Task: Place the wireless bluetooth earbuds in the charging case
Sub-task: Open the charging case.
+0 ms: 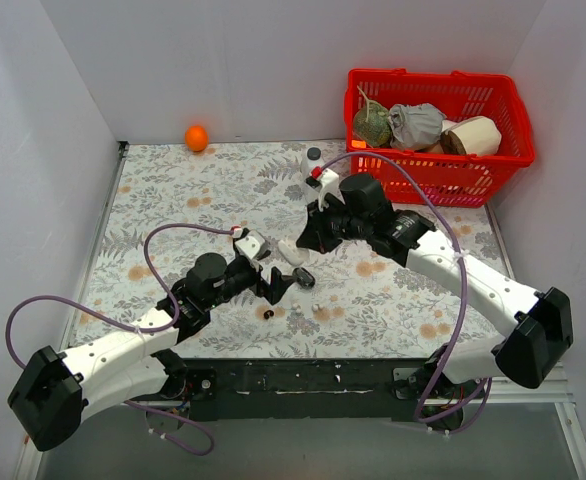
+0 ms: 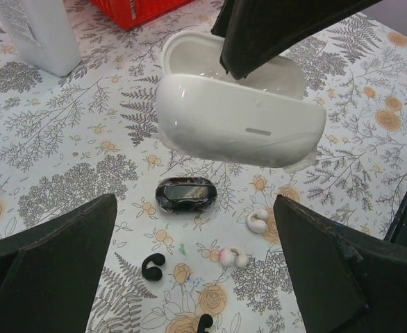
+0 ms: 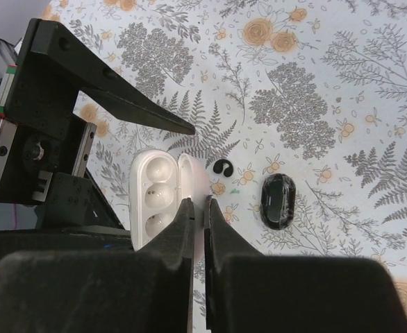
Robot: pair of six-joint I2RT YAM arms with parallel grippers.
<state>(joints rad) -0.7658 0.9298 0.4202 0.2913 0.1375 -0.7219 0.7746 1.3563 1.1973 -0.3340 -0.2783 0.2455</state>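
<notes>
The white charging case (image 2: pixel 238 125) hangs open above the table, and my right gripper (image 3: pixel 198 208) is shut on its lid edge (image 3: pixel 189 173). The case's empty wells (image 3: pixel 155 198) show in the right wrist view. Below it lie two whitish earbuds (image 2: pixel 258 220) (image 2: pixel 233 257) and two black earbuds (image 2: pixel 153 266) (image 2: pixel 203 322) on the flowered cloth. A glossy black case (image 2: pixel 185 195) lies shut beside them. My left gripper (image 2: pixel 196 277) stands wide open well above the table, holding nothing. From the top, the white case (image 1: pixel 293 252) sits between both grippers.
A red basket (image 1: pixel 423 165) with several items stands at the back right. A white bottle (image 1: pixel 315 165) stands left of it, and an orange ball (image 1: pixel 196 137) lies at the back wall. White walls enclose the table on three sides.
</notes>
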